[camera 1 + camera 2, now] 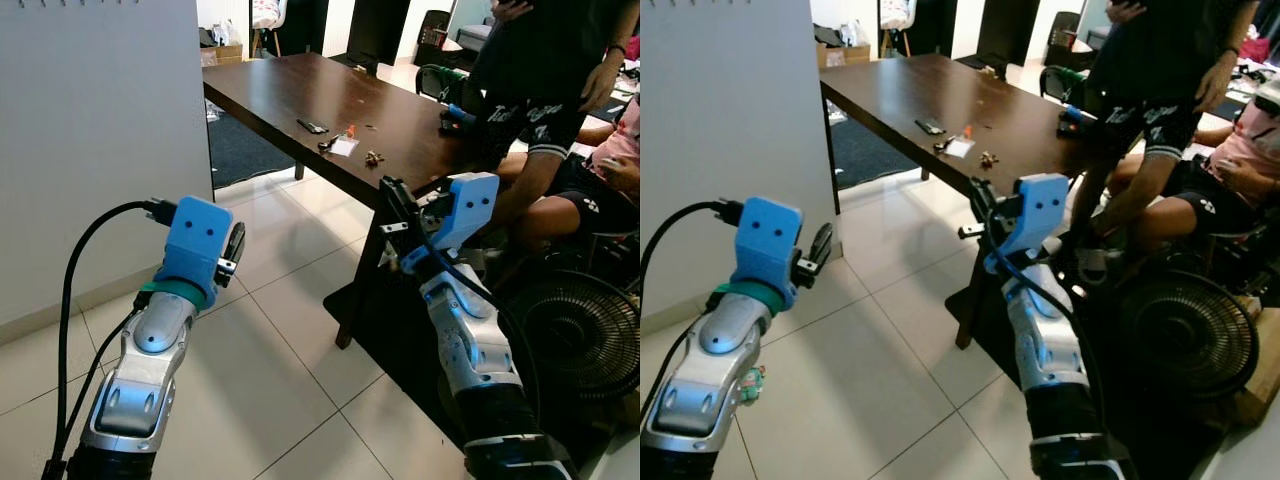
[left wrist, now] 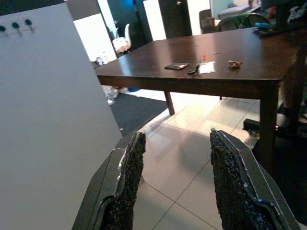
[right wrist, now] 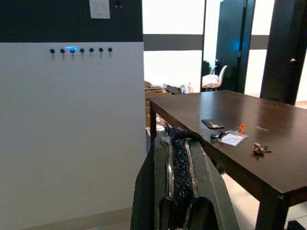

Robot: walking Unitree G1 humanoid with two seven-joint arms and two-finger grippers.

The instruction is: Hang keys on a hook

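Dark wood is the landmark to steer by: the table carries the keys, which lie on its top near the edge facing the robot, touching or just beside a small white card, with a dark flat object farther in and a small brownish object along the same edge. Both arms are raised short of the table and off the floor. The left gripper has its fingers spread apart with nothing between them; the right gripper has its fingers pressed together and carries nothing. The row of hooks sits high on the white panel, which stands off the table's end, on the robot's left.

The step in hand looks like approach and pickup. To do it well, the robot should close on the table's near edge until the keys lie within reach, then bring the already spread left gripper down over the ring or key bunch rather than the card, since a grasp that includes the card could slip. Two people are at the table's right end, close to the right arm, so arm swings should stay on the robot's side of the table.
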